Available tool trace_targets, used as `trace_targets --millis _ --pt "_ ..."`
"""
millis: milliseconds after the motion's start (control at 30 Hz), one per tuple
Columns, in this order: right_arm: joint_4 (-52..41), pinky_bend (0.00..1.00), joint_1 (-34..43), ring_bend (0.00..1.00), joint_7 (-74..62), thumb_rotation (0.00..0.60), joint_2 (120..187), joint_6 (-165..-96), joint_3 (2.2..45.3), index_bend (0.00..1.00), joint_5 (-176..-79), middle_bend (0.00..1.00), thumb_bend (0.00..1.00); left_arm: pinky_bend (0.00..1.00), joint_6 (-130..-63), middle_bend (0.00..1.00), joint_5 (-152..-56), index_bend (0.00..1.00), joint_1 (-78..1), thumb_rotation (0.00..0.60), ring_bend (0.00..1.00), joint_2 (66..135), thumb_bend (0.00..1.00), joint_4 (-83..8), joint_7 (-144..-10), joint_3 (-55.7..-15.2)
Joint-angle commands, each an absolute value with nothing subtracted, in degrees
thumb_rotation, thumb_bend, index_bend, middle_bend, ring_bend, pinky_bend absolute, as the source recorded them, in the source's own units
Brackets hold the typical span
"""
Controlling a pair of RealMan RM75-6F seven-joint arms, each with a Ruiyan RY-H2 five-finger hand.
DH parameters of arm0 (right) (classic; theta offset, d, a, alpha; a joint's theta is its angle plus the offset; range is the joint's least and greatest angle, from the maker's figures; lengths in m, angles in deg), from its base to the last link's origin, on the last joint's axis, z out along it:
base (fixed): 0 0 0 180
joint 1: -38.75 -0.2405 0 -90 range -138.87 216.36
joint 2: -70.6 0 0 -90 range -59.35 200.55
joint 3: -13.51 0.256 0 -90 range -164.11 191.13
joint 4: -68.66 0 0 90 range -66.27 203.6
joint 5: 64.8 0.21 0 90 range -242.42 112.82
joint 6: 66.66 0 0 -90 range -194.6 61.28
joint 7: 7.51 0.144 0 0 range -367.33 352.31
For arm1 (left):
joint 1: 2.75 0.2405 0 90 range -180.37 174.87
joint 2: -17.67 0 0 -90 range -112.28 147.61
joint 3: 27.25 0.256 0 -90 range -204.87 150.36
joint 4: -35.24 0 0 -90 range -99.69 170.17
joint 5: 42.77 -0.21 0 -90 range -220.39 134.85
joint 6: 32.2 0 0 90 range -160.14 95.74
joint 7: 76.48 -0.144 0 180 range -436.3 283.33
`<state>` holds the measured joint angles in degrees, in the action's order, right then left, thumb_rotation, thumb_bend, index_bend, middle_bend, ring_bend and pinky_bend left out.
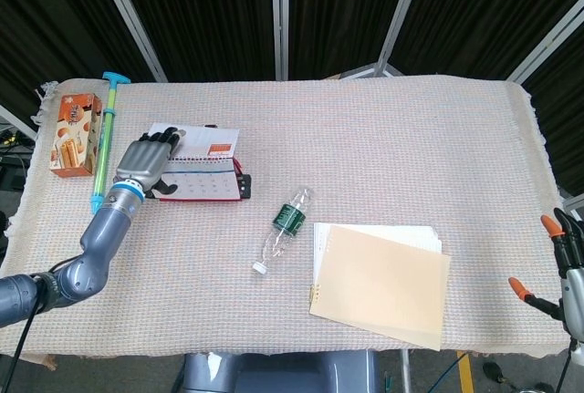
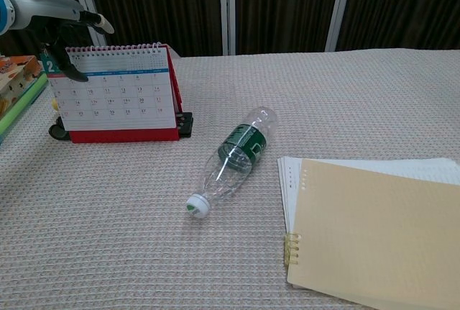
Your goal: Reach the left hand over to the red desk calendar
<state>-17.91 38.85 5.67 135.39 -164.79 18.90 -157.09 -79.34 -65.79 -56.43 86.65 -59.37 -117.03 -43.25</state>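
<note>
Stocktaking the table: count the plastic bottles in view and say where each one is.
1. A clear plastic bottle with a green label lies on its side mid-table, between the red desk calendar and the spiral notebook. None seems hidden.

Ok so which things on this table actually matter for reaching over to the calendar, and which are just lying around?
Part of the job:
- red desk calendar, standing at the table's left
- left hand, at the calendar's top left corner

Just lying about:
- plastic bottle, on its side
- tan notebook
- orange box
- green and blue pump tool
- right hand, idle at the table's edge
</note>
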Motion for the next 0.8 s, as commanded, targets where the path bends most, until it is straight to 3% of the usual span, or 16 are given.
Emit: trace_targets --millis 33,200,433,800 --pt "-18.1 0.0 39.0 0.0 5.69 0.6 135.2 -165.19 18.92 0.07 -157.24 0.0 0.07 0.06 -83.06 0.0 -73.05 0.0 -53.37 0.6 0.01 84.97 0.26 -63.25 -110.67 -44.24" --pt "-18.47 0.0 39.36 0.0 5.48 0.6 134.68 -165.52 18.97 0.07 -156.95 0.0 0.07 0.0 -93.96 0.0 -93.25 0.0 -44.96 0.6 0.0 83.87 0.26 -67.94 -102.11 -41.61" --pt "-19.04 0.0 39.69 0.0 3.41 0.6 134.23 -165.38 18.9 0.05 -156.56 0.0 0.07 0.0 -110.74 0.0 -112.09 0.0 -32.42 0.6 0.0 85.43 0.24 -69.96 -99.38 -31.31" --pt "-19.72 0.0 39.7 0.0 1.93 0.6 134.2 -164.66 18.55 0.03 -156.57 0.0 0.07 0.0 -123.85 0.0 -123.85 0.0 -19.77 0.6 0.0 90.89 0.24 -62.24 -96.85 -22.19"
